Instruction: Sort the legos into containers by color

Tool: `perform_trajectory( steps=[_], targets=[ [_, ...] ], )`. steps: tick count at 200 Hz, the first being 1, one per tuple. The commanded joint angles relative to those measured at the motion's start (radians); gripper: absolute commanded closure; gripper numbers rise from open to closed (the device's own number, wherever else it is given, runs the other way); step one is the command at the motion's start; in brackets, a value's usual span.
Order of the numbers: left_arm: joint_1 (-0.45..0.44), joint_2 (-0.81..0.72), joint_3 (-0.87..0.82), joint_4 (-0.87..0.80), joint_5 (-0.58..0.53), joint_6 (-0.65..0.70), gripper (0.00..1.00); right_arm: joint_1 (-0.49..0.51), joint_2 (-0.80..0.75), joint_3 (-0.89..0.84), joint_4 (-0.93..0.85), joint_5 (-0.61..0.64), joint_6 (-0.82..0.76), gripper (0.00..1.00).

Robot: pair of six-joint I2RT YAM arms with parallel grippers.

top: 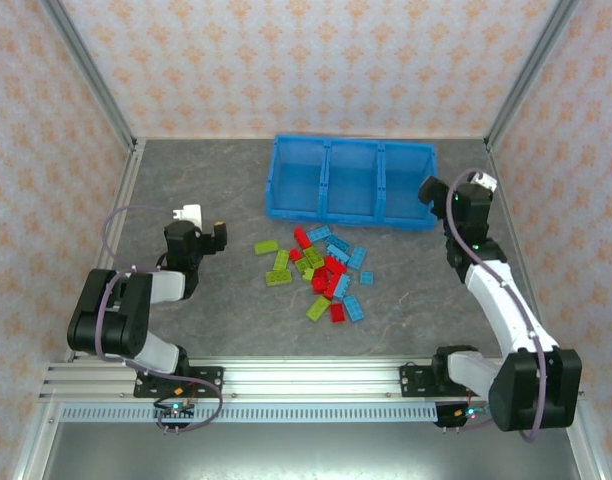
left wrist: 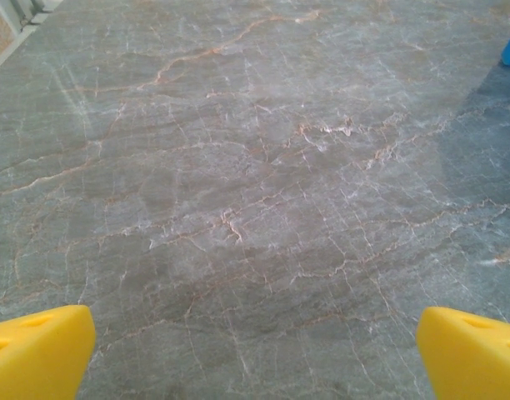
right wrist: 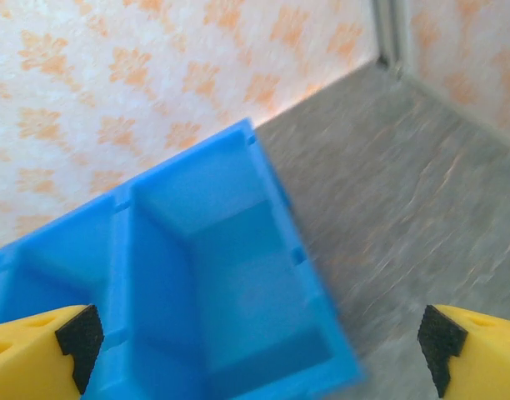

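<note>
Nearest the top camera is the long silver metal rail that both black-and-white arms are bolted to. Beyond it lies the flat grey stone-look table, the biggest thing here.

At the table's far side sits the bright blue plastic bin, with three box-shaped compartments side by side. All three look empty, so I think no sorting is done yet. Their open tops face up, likely so that bricks can just be dropped in.

The left gripper hangs close over bare table, to the left of the heap. Its yellow fingers are spread far apart and hold nothing. The right gripper is up by the right end of the bin, looking down into the right-hand compartment. Its fingers are far apart too, with nothing between them. That picture is a bit blurry.

The small studded plastic bricks lie in a loose heap in the middle of the table. The heap is just in front of the bin and between the two arms, where I guess both can reach. Red ones, yellow-green ones and light blue ones are all mixed, some touching. Wide fingers are right for grabbing one brick. It may be tricky to pick one without bumping the others.
</note>
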Motion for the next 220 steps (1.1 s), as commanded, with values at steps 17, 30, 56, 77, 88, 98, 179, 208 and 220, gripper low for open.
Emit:
perform_trajectory(
  steps=[17,30,56,77,88,98,179,208,220],
  targets=[
    [-0.042,-0.306,0.101,-0.313,-0.01,-0.006,0.0,0.112,-0.027,0.107,-0.575,-0.209,0.2,0.01],
    [-0.073,-0.407,0.147,-0.445,0.012,-0.021,0.0,0.174,-0.038,0.123,-0.662,-0.204,0.226,0.01],
    [-0.134,-0.531,0.273,-0.729,0.203,0.03,0.0,0.314,-0.026,0.138,-0.778,-0.147,0.286,0.0],
    [-0.174,-0.566,0.33,-0.916,0.409,0.187,0.0,0.411,0.026,0.148,-0.817,-0.109,0.328,0.0],
    [-0.192,-0.561,0.352,-0.999,0.559,0.322,0.0,0.446,0.066,0.148,-0.811,-0.107,0.335,0.0],
    [-0.211,-0.548,0.378,-1.097,0.708,0.471,0.0,0.469,0.117,0.154,-0.802,-0.098,0.338,0.0],
    [-0.29,-0.39,0.329,-1.031,0.831,0.682,0.0,0.529,0.469,0.176,-0.584,-0.073,0.331,0.32],
    [-0.299,-0.424,0.265,-0.962,0.779,0.639,0.0,0.54,0.532,0.17,-0.593,-0.028,0.321,0.4],
    [-0.302,-0.436,0.245,-0.943,0.753,0.633,0.0,0.54,0.557,0.161,-0.578,-0.032,0.321,0.42]
  ],
)
